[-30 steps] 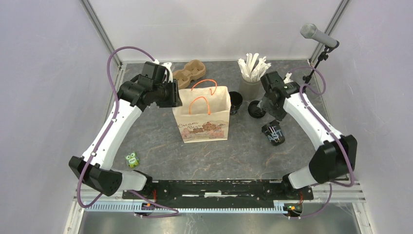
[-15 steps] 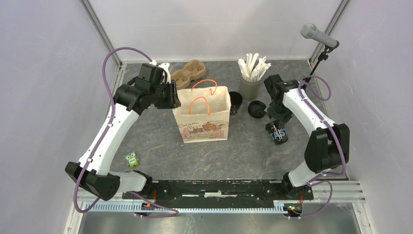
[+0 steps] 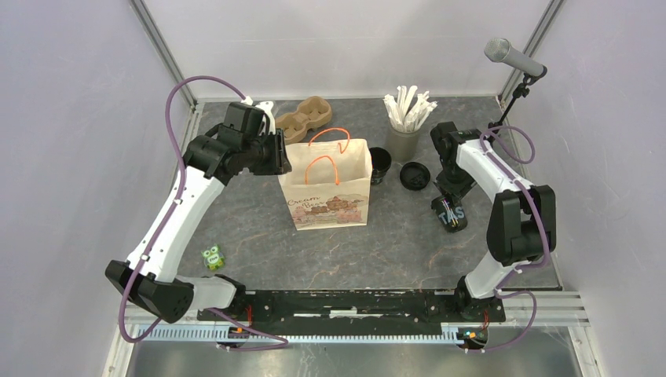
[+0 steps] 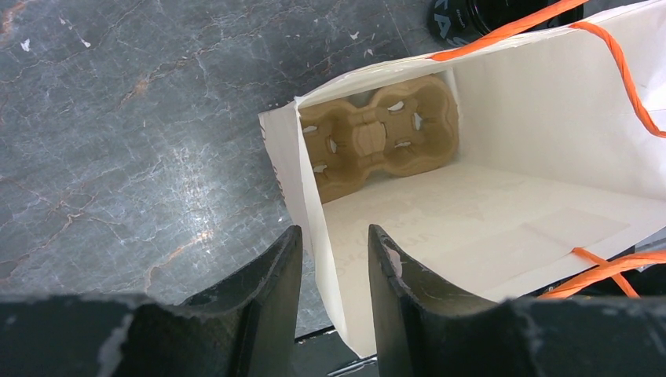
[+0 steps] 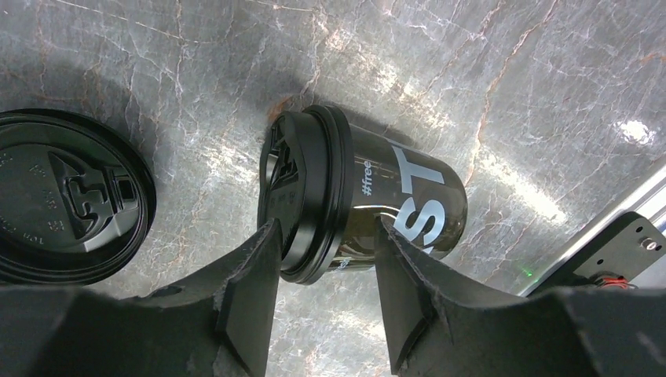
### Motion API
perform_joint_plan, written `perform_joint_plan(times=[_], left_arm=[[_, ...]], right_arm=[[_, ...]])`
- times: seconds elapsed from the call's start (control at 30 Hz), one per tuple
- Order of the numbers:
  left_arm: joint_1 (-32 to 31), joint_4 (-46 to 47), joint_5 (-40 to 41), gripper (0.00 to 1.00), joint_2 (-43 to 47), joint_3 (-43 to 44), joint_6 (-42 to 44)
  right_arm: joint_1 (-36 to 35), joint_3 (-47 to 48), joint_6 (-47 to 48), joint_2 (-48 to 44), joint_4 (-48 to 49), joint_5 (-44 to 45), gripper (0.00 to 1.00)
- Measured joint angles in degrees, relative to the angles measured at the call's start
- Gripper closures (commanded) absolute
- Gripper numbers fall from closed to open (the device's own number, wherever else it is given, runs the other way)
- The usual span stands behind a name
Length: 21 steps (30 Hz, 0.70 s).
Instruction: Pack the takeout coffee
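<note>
The takeout coffee [image 3: 450,214] is a black lidded cup lying on its side on the table, right of the paper bag [image 3: 326,184]. In the right wrist view the takeout coffee [image 5: 369,200] has white lettering, with its lid to the left. My right gripper [image 3: 449,191] is open just over it, and its fingers [image 5: 251,290] straddle the lid rim and upper body. My left gripper [image 3: 280,153] is open at the bag's left rim. The bag wall [image 4: 326,259] runs between its fingers [image 4: 271,290], with a gap on each side.
A brown carrier [image 4: 377,137] lies in the bag's bottom, and another [image 3: 305,116] sits behind the bag. A loose black lid [image 3: 414,175] [image 5: 67,196] and an open black cup [image 3: 380,163] stand between bag and coffee. The grey cup of sticks [image 3: 404,129], a microphone stand [image 3: 514,59] and an owl toy [image 3: 212,256] are also here.
My right gripper has moved from beside the loose lid down over the lying cup, with its elbow swinging in. The cup has turned and shifted slightly. The left arm shifted slightly at first; the bag stayed still.
</note>
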State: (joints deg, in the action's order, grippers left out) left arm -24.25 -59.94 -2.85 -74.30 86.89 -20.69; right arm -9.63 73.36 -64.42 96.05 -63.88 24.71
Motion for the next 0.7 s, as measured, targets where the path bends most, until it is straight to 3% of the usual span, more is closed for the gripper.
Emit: perform_joint_plan(times=[0.37,0.5,0.57,0.7], left_arm=[[0.00,0.02,0.46,0.57,-0.24,0.00,0.02],[0.00,0.04,0.48,0.57,-0.52,0.00,0.02],[-0.11,0.07,0.48,0.57,-0.81,0.02,0.02],[-0.37,0.07,0.79,0.57,-1.46,0.02,0.02]], right_arm=[[0.17,-1.46,3.50,-2.19,2.86,0.70,0.83],[0.17,-4.31,5.35,-5.20,4.59,0.13,0.89],[0.17,-5.46,5.99,-6.69,5.38,-0.28,0.98],[0.17,-7.98,7.41,-9.27,7.17,-1.18,1.00]])
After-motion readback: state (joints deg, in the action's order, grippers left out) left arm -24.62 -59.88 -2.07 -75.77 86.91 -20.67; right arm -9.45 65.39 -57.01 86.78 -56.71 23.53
